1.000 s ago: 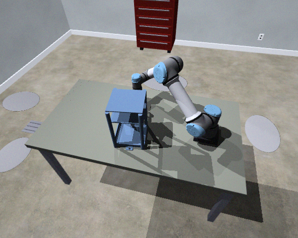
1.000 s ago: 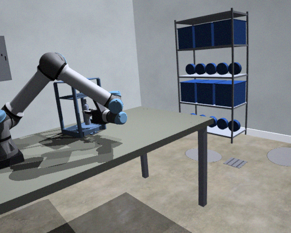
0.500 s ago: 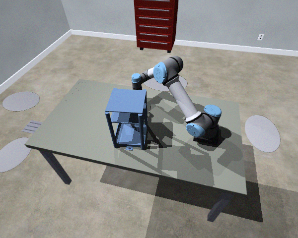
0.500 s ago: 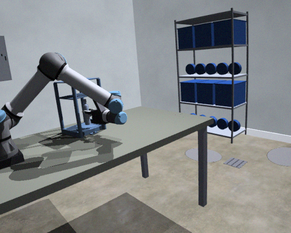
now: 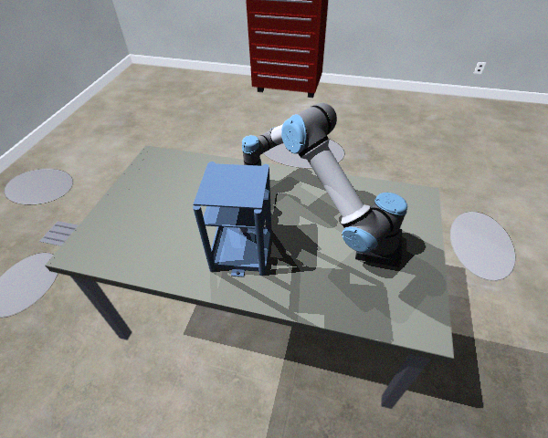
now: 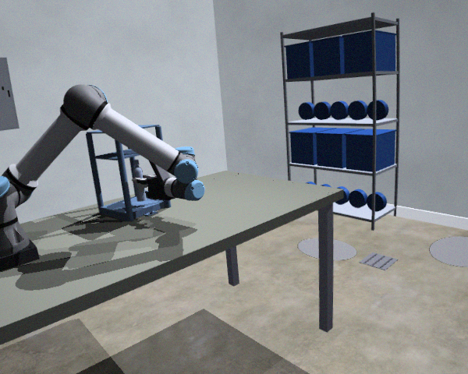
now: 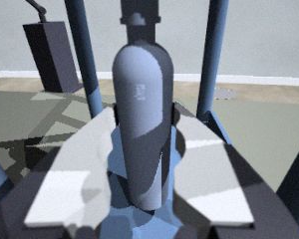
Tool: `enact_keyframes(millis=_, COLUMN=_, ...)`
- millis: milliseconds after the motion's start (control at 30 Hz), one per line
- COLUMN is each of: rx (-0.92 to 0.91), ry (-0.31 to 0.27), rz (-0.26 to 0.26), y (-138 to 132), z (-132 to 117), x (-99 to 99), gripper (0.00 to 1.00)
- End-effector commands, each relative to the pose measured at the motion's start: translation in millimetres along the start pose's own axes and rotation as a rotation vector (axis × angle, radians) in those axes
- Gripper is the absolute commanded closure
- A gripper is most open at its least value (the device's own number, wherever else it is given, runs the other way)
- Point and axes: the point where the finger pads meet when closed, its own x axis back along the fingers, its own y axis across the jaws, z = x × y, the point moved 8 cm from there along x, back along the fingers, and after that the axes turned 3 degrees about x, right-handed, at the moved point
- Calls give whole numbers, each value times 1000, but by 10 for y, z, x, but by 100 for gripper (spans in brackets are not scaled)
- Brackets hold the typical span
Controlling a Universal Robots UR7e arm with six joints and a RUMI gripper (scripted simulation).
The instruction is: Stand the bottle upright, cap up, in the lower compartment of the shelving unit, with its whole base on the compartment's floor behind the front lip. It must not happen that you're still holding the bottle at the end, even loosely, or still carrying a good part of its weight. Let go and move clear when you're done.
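Wrist view shows the gripper (image 7: 140,199) clamped on the bottle (image 7: 142,119), upright with cap up inside the lower compartment of the shelving unit (image 6: 123,169), so I judge only lowering and release remain.

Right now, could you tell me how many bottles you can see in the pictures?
1: the bottle stands upright, cap up, clamped in the gripper inside the lower compartment of the shelving unit. Others could be hidden behind its shelves.
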Motion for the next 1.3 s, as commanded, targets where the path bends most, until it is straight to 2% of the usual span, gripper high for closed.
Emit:
enact_keyframes(millis=0, rx=1, ry=-1, rz=0, y=-4, z=-104, x=1, gripper=100)
enact_keyframes(millis=300, rx=1, ry=-1, rz=0, y=-11, z=-238, x=1, gripper=100)
enact_keyframes(millis=1267, rx=1, ry=-1, rz=0, y=-11, z=-241, x=1, gripper=100)
